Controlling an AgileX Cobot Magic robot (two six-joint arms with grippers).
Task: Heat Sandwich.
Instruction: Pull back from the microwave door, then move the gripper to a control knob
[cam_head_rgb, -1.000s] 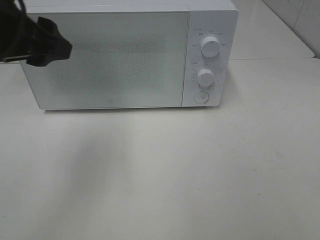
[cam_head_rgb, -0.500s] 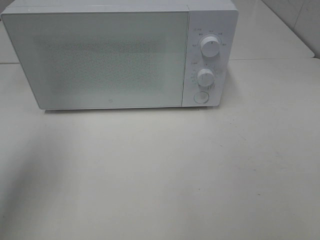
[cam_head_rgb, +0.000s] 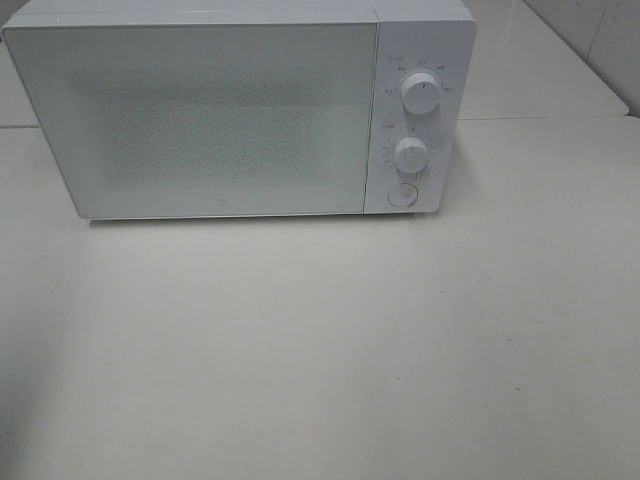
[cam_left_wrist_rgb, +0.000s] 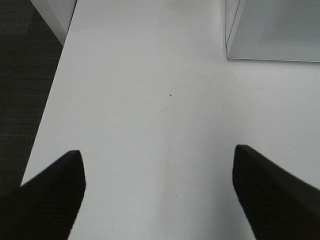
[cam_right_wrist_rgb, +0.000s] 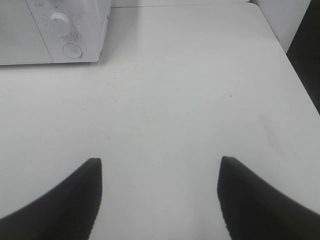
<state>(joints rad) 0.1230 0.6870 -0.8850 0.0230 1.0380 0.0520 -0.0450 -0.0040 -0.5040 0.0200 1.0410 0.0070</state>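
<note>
Hovering over the white table near the closed microwave, both jaws gape wide, holding nothing.

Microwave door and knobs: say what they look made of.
Door: likely glass or glossy plastic, pale and smooth, with a fine dotted mesh showing through. Knobs: probably moulded white plastic, satin finish, uniform colour; looks alone leave it open.

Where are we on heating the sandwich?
Done: the microwave door is shut; no sandwich shows on the table, so it may be inside, though the door hides that. In hand: nothing; left gripper and right gripper are open, empty. Left: possibly setting the knobs.
</note>
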